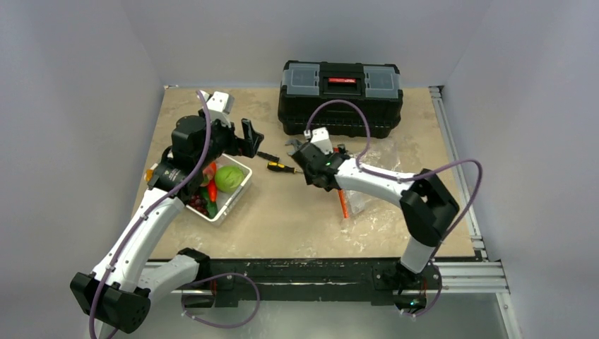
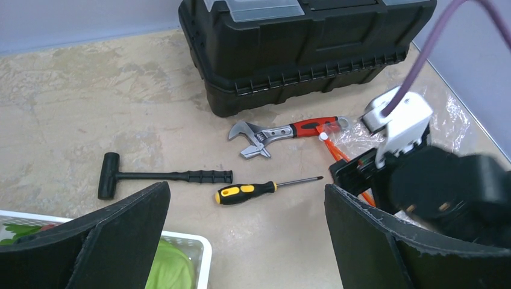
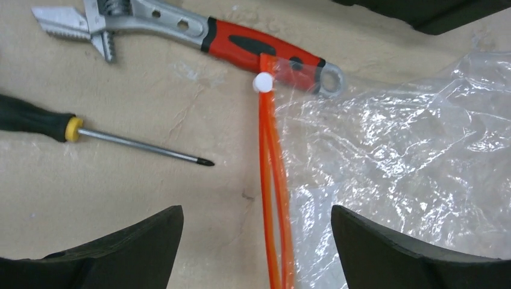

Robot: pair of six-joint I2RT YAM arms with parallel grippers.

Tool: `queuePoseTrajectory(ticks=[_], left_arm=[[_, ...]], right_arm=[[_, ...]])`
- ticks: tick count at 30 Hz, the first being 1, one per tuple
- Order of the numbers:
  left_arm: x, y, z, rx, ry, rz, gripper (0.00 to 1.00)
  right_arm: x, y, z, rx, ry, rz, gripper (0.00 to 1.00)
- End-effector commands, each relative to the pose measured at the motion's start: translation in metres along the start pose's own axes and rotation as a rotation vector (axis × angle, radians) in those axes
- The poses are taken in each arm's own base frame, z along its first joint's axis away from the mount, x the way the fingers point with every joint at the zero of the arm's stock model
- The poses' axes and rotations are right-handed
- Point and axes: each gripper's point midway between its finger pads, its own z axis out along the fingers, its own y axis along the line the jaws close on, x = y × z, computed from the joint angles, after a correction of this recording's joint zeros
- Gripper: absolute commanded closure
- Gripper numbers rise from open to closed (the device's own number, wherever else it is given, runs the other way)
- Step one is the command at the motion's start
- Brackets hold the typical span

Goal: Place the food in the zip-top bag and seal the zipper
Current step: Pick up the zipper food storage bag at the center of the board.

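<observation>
Clear, crinkled plastic lies flat toward the table's (image 1: 282,219) right edge: the bag (image 3: 410,168), in front of the toolbox (image 1: 341,97) at the far edge. Its orange zipper (image 3: 272,180) runs toward the near edge from a white slider (image 3: 263,82), the two strips slightly parted. The bag's far corner overlaps the end of the wrench (image 3: 253,48). The right gripper (image 3: 256,211) hovers over the zipper, fingers spread and holding nothing. The left gripper (image 1: 248,135), likewise released and empty, hangs beyond the basket (image 1: 236,194) by the left edge.

Bare tabletop stretches from basket to zipper along the near edge. A screwdriver (image 2: 247,192) and hammer (image 2: 156,177) lie mid-table nearer the far edge.

From above, the right arm covers much of the bag. The left arm hides part of the basket, where the cabbage (image 1: 228,178) shows plainly, the carrot (image 1: 212,189) and grapes (image 1: 198,205) only in part.
</observation>
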Motion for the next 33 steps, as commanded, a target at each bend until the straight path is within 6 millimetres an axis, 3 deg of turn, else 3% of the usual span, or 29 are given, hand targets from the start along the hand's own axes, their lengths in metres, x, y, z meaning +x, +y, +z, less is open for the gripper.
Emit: queuePoseTrajectory(ticks=[1,9,18,28,33], left_arm=[[-0.023,-0.008,-0.003,0.024,-0.057,-0.005,0.00],[-0.021,-0.006,0.000,0.015,-0.042,-0.008,0.00],[-0.018,-0.005,0.002,0.011,-0.028,-0.011,0.00],[-0.011,-0.003,0.010,0.005,0.000,-0.011,0.00],[-0.010,-0.004,0.012,0.014,0.015,-0.010,0.00]], right_arm=[[0.002,-0.021,-0.010,0.243,-0.018,-0.105,0.12],[0.014,-0.035,-0.006,0.442,-0.037,-0.239,0.28],[0.025,-0.042,0.003,0.515,-0.043,-0.296,0.59],[0.034,-0.036,0.016,0.540,-0.041,-0.322,0.52],[0.040,-0.033,0.021,0.519,-0.033,-0.338,0.75]])
